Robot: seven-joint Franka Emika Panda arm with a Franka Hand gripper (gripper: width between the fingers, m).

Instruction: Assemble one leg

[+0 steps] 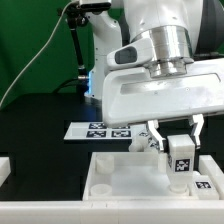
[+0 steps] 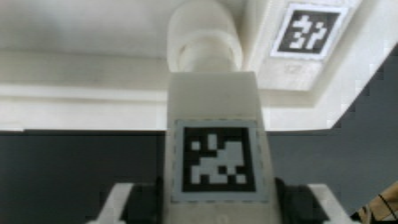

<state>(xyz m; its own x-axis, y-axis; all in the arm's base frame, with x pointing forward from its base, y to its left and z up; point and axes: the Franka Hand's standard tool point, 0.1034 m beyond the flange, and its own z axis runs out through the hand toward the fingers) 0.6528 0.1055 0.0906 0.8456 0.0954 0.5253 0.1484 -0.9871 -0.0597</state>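
Note:
My gripper (image 1: pixel 179 140) is shut on the leg (image 1: pixel 181 160), a small white post with a black-and-white tag on its face. I hold it upright over the tabletop (image 1: pixel 120 180), a large white tray-like piece at the front, near its right corner. In the wrist view the leg (image 2: pixel 219 130) runs from between my fingers (image 2: pixel 143 205) down toward a rounded boss of the tabletop (image 2: pixel 107 90). The leg's lower end seems to meet that boss; I cannot tell whether it is seated. A tag (image 2: pixel 306 32) on a separate white piece beside the tabletop shows beyond it.
The marker board (image 1: pixel 100 130) lies flat on the black table behind the tabletop. A black stand (image 1: pixel 78 40) with a cable rises at the back before a green backdrop. A white part (image 1: pixel 5 165) sits at the exterior view's left edge.

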